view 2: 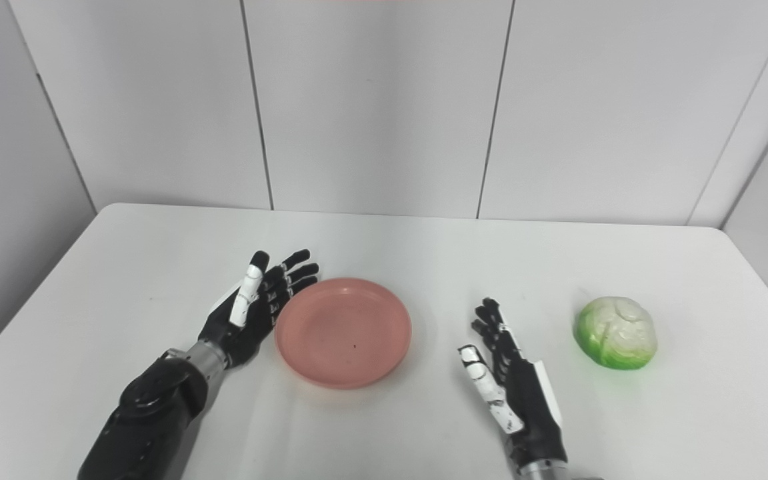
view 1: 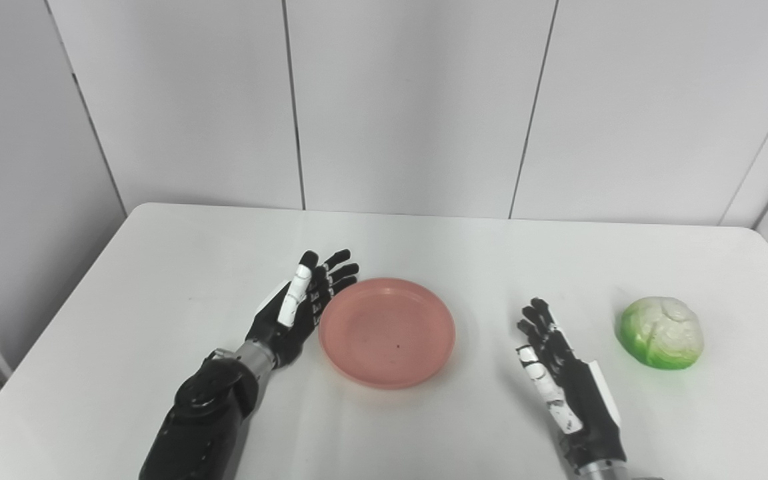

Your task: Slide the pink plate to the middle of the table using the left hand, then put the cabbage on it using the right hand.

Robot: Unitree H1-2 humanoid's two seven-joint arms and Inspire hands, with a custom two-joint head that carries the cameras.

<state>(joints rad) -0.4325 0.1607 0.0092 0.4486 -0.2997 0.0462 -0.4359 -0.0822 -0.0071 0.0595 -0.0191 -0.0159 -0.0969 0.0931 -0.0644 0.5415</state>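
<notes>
We look down on a white table with rounded far corners, matte and bare apart from 2 things, and we take the plate as our landmark. Behind the table, past the plate, we see a wall of pale grey panels split by thin dark upright seams; at the far left and far right the panels angle toward us, closing the table in.

The pink plate lies flat on the table, near its middle and a little toward our side, and holds nothing except a tiny dark speck on its floor.

Our left hand sits just left of the plate, on edge with the palm turned toward the plate and the fingers spread and straight, gripping nothing. They lie right at the plate's left rim; we cannot tell whether they touch it.

Our right hand is to the right of the plate and apart from it, also opened out and empty, fingers pointing away from us.

The cabbage rests on the table well to the right of the plate, beyond the right hand and clear of it, green at its base and whitish on top.
</notes>
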